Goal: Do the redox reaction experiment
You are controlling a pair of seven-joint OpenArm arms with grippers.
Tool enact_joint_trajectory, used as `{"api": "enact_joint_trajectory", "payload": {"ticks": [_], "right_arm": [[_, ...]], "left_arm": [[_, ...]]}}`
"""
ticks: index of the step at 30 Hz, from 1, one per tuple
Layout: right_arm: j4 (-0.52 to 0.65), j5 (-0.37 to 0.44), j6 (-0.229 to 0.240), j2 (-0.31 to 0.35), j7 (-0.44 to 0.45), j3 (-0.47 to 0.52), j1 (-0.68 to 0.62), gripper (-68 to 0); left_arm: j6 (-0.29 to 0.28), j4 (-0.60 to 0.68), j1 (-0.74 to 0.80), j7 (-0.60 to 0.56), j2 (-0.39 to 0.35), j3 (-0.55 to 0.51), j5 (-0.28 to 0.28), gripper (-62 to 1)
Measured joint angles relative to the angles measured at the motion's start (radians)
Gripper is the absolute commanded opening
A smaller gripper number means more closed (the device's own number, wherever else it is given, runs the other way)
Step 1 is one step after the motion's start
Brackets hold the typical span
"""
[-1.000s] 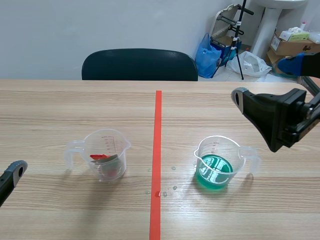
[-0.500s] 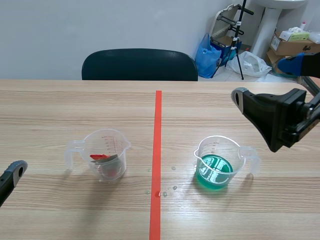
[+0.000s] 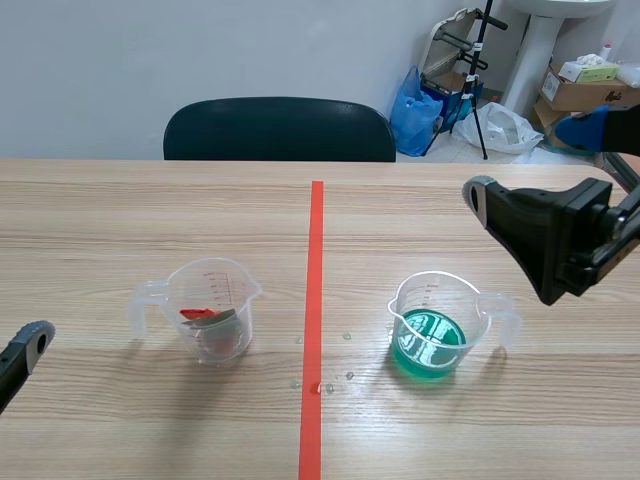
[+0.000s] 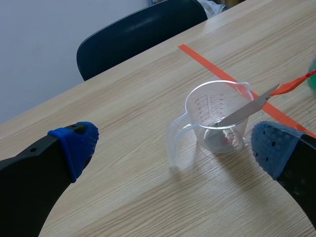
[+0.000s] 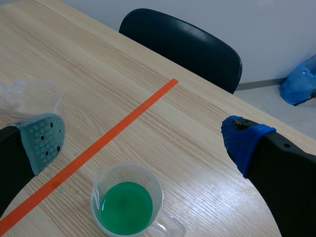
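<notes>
At the table's (image 3: 150, 220) near left corner, the left gripper (image 4: 175, 144) hangs low with its fingers spread wide and nothing between them. Ahead of it, left of the orange-red tape line (image 3: 316, 300), stands a clear measuring cup (image 3: 213, 310) with its handle towards the left edge. A grey metal blade (image 4: 242, 109) with an orange-red handle leans inside it, poking out over the rim. A few droplets (image 3: 320, 385) lie on the tape line, nearer the front edge. Right of the line stands a second clear cup (image 3: 432, 322) holding green liquid (image 5: 126, 207), its handle towards the right edge. The right gripper (image 5: 144, 139) is raised over the right edge, just beyond that cup, fingers also well apart and holding nothing. Behind the far edge stands a dark chair (image 3: 280, 128)
</notes>
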Motion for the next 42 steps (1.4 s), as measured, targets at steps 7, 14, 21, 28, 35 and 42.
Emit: {"api": "enact_joint_trajectory", "payload": {"ticks": [7,14,21,28,35,42], "right_arm": [[0.0,0.0,0.018,0.0,0.0,0.0,0.0,0.4],[0.0,-0.076,0.055,0.0,0.036,-0.002,0.0,0.4],[0.0,-0.207,0.079,0.0,0.143,-0.074,0.0,0.4],[-0.037,-0.349,0.11,0.0,0.322,-0.147,0.005,0.4],[-0.177,-0.48,0.19,0.0,0.446,-0.288,0.132,0.4],[-0.303,-0.559,0.225,0.0,0.569,-0.437,0.288,0.4]], "left_arm": [[0.0,0.0,0.0,0.0,0.0,0.0,0.0,1.4],[0.0,0.0,0.0,0.0,0.0,0.0,0.0,1.4],[0.0,0.0,0.0,0.002,0.0,0.0,0.0,1.4],[0.055,0.0,0.087,-0.001,0.064,0.0,0.087,1.4],[0.08,0.0,0.207,-0.085,0.195,-0.082,0.119,1.4],[0.082,0.0,0.322,-0.2,0.35,-0.19,0.227,1.4]]}}
